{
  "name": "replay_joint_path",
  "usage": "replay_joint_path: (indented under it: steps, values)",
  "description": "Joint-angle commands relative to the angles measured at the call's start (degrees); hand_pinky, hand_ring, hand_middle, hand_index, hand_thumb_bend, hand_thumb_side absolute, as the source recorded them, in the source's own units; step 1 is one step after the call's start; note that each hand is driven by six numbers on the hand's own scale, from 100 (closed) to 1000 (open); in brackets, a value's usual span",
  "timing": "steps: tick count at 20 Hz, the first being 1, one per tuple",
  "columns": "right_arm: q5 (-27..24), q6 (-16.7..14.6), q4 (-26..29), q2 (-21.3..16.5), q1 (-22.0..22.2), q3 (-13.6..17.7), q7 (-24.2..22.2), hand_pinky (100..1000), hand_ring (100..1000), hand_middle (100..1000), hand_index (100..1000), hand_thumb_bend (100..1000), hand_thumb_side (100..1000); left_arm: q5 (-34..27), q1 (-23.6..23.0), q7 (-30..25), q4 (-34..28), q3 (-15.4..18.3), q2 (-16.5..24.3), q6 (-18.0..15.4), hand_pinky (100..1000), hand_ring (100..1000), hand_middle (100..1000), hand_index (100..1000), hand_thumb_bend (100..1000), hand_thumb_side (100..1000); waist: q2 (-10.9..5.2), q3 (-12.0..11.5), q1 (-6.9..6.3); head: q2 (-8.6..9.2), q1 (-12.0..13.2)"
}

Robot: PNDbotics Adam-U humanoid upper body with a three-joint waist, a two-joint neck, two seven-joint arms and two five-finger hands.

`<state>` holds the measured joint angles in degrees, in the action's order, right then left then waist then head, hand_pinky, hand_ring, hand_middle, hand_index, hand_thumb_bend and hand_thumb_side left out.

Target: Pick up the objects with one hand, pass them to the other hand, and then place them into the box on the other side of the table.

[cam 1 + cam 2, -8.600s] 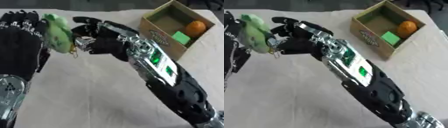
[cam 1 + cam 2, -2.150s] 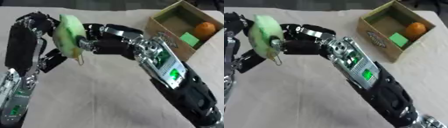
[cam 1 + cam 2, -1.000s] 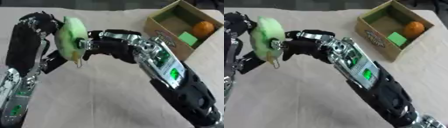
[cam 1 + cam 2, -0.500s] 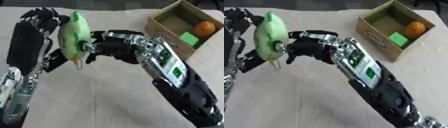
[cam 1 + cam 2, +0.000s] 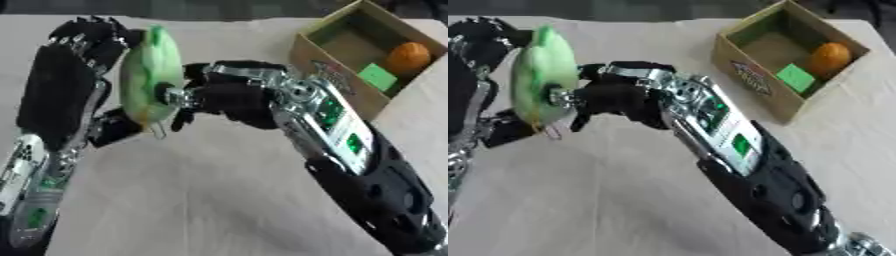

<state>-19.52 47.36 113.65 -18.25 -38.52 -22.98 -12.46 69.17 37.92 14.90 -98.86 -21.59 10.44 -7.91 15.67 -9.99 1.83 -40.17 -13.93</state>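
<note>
A flat, round, light-green soft object (image 5: 147,82) with a small metal clip hanging under it is held above the table at the left. My right hand (image 5: 229,97) reaches across from the right, its fingers curled onto the object's middle. Left of the object stands my left hand (image 5: 63,85), fingers bent over toward the object's top, palm apart from the object, thumb (image 5: 114,131) sticking out beneath it. The open cardboard box (image 5: 334,64) sits at the far right.
Inside the box lie an orange ball (image 5: 408,56) and a green block (image 5: 378,77). A pale cloth (image 5: 219,200) covers the table. My right forearm (image 5: 728,135) runs diagonally across the middle of the table.
The green object has turned more edge-on between the two hands. My left hand's fingers now arch toward its top from the left, while the right hand stays on it.
</note>
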Motion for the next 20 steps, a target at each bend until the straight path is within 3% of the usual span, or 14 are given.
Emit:
replay_joint_path:
  steps: [1, 20]
  values:
    - [-1.2, -0.5, 0.9, -0.2, -1.1, 0.3, 1.0, 1000, 610, 320, 616, 100, 441, 1.2, 1.0, -1.3, -0.8, 0.0, -0.1, -0.1, 666, 654, 553, 786, 1000, 224, -1.01, 0.0, -0.15, 0.15, -0.2]
    - [-5.0, -0.3, 0.9, -0.9, -0.7, 1.5, 4.9, 1000, 587, 287, 578, 100, 444, 2.9, -0.4, -0.1, -1.7, 1.3, 1.6, 2.5, 662, 662, 559, 813, 1000, 356, -1.0, 0.0, -0.62, 0.39, -0.2]
